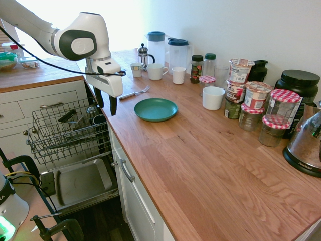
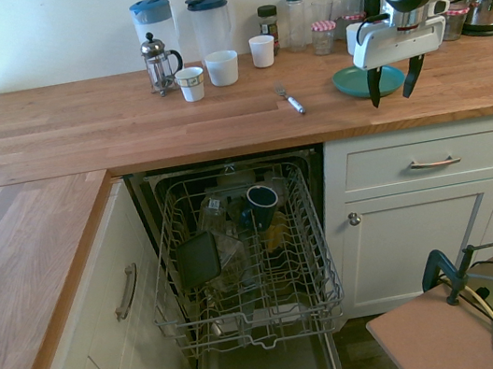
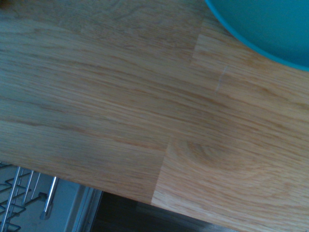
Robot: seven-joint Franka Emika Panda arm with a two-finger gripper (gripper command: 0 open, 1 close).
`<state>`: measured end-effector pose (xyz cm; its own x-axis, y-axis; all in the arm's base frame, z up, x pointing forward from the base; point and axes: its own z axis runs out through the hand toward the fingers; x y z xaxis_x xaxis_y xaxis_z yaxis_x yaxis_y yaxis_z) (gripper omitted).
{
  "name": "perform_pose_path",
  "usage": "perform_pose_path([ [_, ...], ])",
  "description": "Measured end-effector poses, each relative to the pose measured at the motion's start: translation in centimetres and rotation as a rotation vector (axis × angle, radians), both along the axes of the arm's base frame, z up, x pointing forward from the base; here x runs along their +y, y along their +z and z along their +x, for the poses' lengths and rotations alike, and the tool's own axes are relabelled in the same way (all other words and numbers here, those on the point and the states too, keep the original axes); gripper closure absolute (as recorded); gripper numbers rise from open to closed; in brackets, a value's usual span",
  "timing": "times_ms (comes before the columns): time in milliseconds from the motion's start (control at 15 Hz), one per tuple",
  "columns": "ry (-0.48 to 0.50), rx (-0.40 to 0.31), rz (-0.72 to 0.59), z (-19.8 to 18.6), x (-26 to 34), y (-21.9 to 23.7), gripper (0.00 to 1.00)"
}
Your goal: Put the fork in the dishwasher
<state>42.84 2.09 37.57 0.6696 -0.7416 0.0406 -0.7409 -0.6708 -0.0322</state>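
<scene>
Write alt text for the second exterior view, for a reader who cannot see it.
A white robot arm's open, empty gripper hangs over the front edge of a wooden counter beside a teal plate. A fork lies on the counter, apart from the gripper. Below, the dishwasher stands open, rack pulled out.

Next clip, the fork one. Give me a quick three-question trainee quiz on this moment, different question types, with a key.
1. True or false: the gripper is open and holds nothing.
2. Multiple choice: where does the fork lie? A) in the rack of the dishwasher; B) on the counter, apart from the plate; C) on the plate.
3. Fill in the blank: the dishwasher's rack is pulled ____ over the lowered door.

Key: 1 true; 2 B; 3 out.
</scene>
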Motion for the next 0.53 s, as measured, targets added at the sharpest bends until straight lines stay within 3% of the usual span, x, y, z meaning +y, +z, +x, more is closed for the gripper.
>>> perform_pose_path([
  [533,0.025,-0.046,-0.001,2.9,1.9,2.0,0.00],
])
